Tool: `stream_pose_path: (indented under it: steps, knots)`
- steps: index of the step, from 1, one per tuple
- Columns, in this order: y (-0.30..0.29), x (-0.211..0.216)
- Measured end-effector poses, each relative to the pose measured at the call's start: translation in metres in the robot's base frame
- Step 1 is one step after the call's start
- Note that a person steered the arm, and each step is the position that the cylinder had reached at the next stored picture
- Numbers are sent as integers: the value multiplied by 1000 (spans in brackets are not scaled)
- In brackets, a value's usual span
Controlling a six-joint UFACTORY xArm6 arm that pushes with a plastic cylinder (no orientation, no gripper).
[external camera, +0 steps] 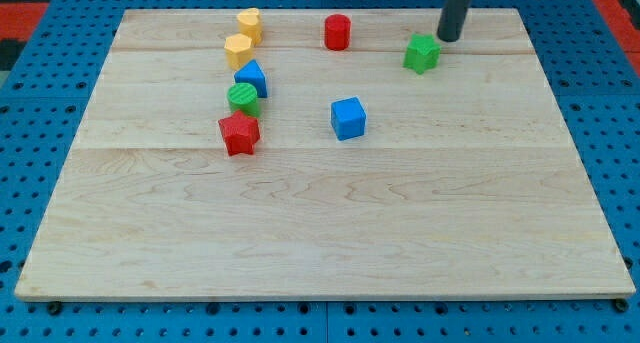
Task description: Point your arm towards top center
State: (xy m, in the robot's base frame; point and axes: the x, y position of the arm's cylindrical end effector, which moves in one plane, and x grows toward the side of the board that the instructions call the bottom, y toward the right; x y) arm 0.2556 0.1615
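Note:
My tip [449, 38] touches the wooden board [320, 223] near the view's top right, just above and to the right of the green star block [422, 53]. The rod rises out of the view's top edge. A red cylinder [337, 32] stands near the top centre, well to the left of my tip. A blue cube [348, 118] sits near the middle of the board.
At the upper left lies a cluster: two yellow blocks [249, 24] [238, 50], a blue block [251, 79], a green cylinder [242, 98] and a red star [239, 134]. A blue pegboard [40, 183] surrounds the board.

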Motion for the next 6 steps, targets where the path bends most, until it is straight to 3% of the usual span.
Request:
stream_pose_path:
  steps: [3,4,5,6]
  knots:
    - [-49,65]
    - [-6,64]
    - [26,22]
    - [6,-33]
